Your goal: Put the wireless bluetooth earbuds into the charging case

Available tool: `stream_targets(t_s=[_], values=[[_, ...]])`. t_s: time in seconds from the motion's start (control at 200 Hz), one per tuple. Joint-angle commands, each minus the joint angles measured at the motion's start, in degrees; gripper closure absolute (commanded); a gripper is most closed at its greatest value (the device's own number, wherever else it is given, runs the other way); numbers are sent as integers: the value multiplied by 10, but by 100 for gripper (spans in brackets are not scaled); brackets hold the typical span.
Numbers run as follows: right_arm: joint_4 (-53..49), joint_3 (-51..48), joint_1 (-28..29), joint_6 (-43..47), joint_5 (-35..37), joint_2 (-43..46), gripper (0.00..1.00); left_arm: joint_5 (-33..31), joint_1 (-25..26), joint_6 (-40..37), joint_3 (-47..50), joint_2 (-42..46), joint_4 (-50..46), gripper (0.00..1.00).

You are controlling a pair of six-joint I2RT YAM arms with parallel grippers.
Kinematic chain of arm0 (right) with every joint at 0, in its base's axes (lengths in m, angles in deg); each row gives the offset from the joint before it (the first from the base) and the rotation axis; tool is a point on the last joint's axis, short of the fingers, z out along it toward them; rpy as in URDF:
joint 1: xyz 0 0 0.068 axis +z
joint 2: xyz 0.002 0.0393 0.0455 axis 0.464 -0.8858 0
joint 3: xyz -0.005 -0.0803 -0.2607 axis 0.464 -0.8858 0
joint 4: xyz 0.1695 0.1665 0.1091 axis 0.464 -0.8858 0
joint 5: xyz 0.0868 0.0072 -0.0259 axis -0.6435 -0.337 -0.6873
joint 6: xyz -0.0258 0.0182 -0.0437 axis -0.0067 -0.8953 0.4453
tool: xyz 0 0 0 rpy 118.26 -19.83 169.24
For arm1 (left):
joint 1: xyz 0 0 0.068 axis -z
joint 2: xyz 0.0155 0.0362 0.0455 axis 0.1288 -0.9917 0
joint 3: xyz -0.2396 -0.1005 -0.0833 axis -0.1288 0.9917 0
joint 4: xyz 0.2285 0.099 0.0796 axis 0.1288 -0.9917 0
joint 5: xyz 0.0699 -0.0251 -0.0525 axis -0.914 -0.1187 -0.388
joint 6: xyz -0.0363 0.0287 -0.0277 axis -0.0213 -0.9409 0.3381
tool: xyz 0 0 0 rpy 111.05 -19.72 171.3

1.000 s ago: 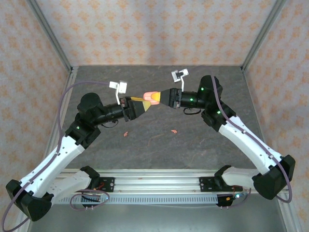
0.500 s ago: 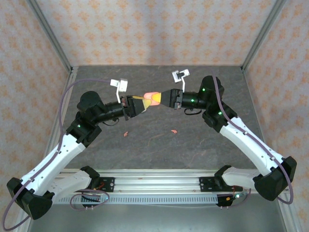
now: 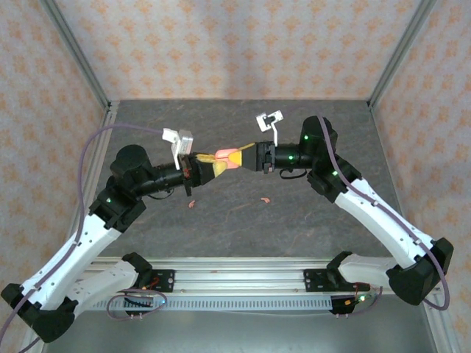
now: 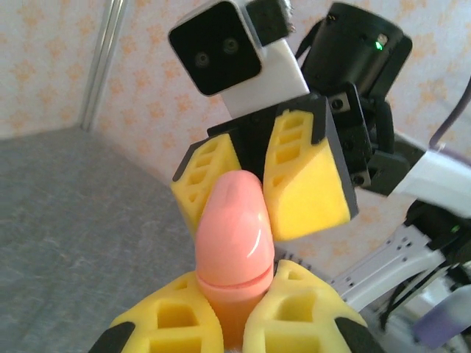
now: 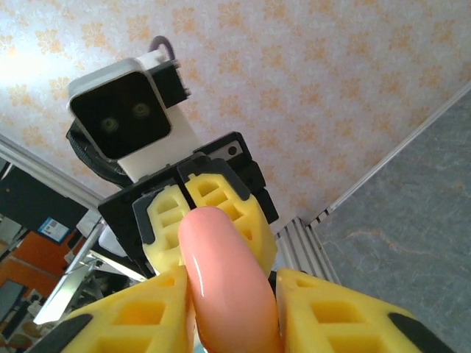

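Pinching the pink charging case [image 4: 235,235], the left gripper [image 3: 218,161] meets the right gripper [image 3: 242,154], whose hold is unclear.

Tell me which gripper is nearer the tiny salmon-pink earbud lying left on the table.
Left. The left gripper hangs just beyond the salmon-pink earbud; the right gripper is farther to its right.

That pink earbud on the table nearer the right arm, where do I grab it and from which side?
Probably from straight above: the pink earbud lies flat on the table with bare surface around it. It looks longer left to right, so close the jaws across its short width. Stem end: too small to tell.
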Motion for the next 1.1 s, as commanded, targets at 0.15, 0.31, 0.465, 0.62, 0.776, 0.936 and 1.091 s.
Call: stream_targets(t_s=[0.15, 0.31, 0.465, 0.62, 0.776, 0.936, 1.091], values=[[-89, 33, -8, 61, 26, 0, 56, 8, 7, -168, -2, 22, -64, 100], [-124, 43, -8, 73, 58, -17, 55, 6, 9, -180, 13, 37, -55, 100], [-151, 54, -8, 77, 77, -28, 53, 10, 10, -182, 22, 49, -44, 100], [-170, 58, -8, 72, 95, -36, 52, 6, 9, -181, 28, 54, -45, 100], [-221, 69, -8, 81, 153, -39, 50, -8, 9, -181, 38, 58, -53, 100], [-267, 77, -15, 85, 205, -39, 47, -31, 9, -180, 61, 71, -57, 100], [-289, 72, -37, 47, 245, -49, 45, -60, 9, -185, 79, 96, -76, 100]])
